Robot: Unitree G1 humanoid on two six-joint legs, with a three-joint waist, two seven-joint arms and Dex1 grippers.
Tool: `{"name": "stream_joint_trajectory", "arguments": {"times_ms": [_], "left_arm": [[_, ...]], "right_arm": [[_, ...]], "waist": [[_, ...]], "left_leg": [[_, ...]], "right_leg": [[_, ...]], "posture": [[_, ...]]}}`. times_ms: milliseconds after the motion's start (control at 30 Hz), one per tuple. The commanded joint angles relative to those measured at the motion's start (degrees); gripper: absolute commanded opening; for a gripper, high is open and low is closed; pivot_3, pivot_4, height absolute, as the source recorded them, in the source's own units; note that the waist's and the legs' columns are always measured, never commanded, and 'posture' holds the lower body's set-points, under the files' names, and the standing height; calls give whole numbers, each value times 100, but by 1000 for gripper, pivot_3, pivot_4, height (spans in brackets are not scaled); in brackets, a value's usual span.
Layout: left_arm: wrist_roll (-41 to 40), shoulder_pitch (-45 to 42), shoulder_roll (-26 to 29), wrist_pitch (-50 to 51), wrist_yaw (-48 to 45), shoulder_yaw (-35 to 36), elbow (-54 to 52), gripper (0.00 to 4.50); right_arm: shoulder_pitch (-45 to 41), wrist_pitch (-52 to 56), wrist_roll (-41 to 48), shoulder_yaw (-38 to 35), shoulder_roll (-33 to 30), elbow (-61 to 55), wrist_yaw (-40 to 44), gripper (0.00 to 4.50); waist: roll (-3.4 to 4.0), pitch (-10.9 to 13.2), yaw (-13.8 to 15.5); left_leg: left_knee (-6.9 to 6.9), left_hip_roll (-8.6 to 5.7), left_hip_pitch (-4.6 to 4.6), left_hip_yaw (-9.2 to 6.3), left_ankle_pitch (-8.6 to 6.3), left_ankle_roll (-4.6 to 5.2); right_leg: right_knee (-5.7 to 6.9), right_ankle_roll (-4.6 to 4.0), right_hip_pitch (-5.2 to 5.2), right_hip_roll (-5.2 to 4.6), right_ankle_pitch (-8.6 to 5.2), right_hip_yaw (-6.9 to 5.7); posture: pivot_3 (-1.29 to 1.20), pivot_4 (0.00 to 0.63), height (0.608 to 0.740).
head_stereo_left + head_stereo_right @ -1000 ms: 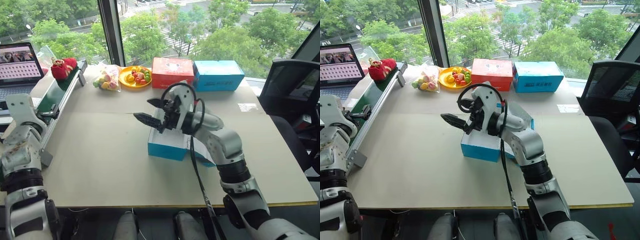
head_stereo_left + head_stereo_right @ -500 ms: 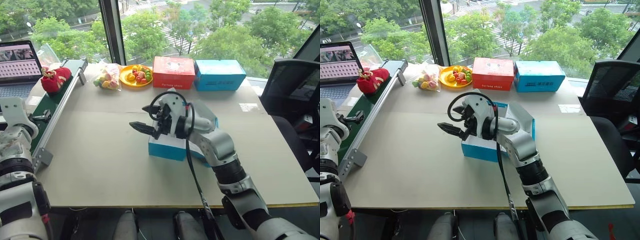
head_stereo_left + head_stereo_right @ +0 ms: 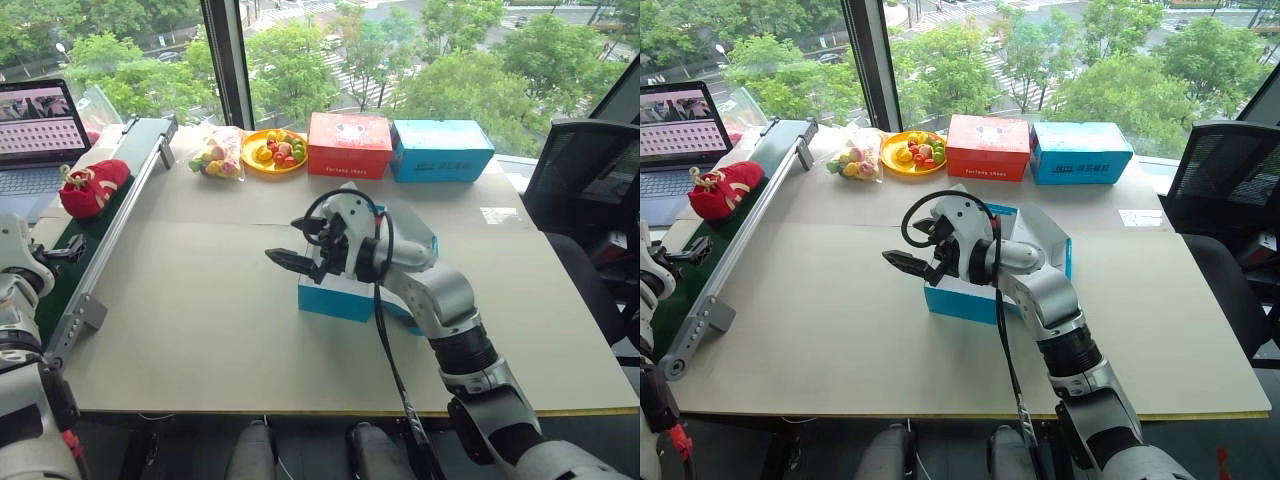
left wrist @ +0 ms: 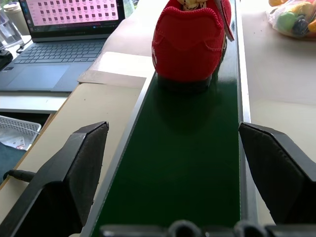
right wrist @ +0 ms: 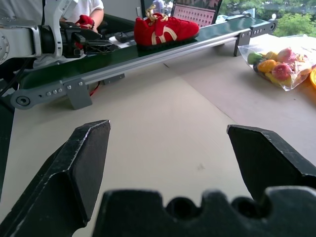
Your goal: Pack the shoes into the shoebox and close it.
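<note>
Both grippers gaping empty: L gripper (image 4: 173, 148) lined up w/ red shoes (image 3: 92, 187) on green belt (image 3: 75, 255), R gripper (image 3: 300, 245) over open shoebox (image 3: 340, 297); risk: belt carries the shoes along, L closes mistimed.

The right arm covers most of the shoebox (image 3: 345, 298) (only its blue near wall and a far-right corner peek out), so its inside stays unreadable. The laptop (image 3: 37, 135) is clipped by the left edge.

Red fabric shoes (image 3: 92, 187) on green belt, open blue shoebox (image 3: 345, 298) mid-table, white inside
</note>
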Motion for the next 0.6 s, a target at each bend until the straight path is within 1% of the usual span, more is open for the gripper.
{"name": "stream_joint_trajectory", "arguments": {"times_ms": [33, 433, 600], "left_arm": [[-137, 67, 181, -121, -118, 145, -36, 4500], [-218, 267, 299, 5, -239, 289, -5, 4500], [-217, 281, 265, 103, -263, 280, 35, 4500]], "right_arm": [[-58, 80, 82, -138, 13, -202, -38, 4478], [-57, 45, 3, -92, 0, -169, -14, 4478], [-51, 63, -18, -100, -8, -186, -17, 4478]], "waist": [[-3, -2, 1], [-13, -8, -1], [-13, -8, -1]], "left_leg": [[0, 1, 0, 0, 0, 0], [1, 3, 0, -1, 0, 0], [1, 3, 0, -1, 0, 0]], "right_leg": [[0, -1, 0, 0, 0, -2], [2, -3, 0, 0, 1, -7], [3, -3, -1, 0, 1, -7]], "posture": [[0, 150, 740], [0, 150, 740], [0, 150, 740]]}}
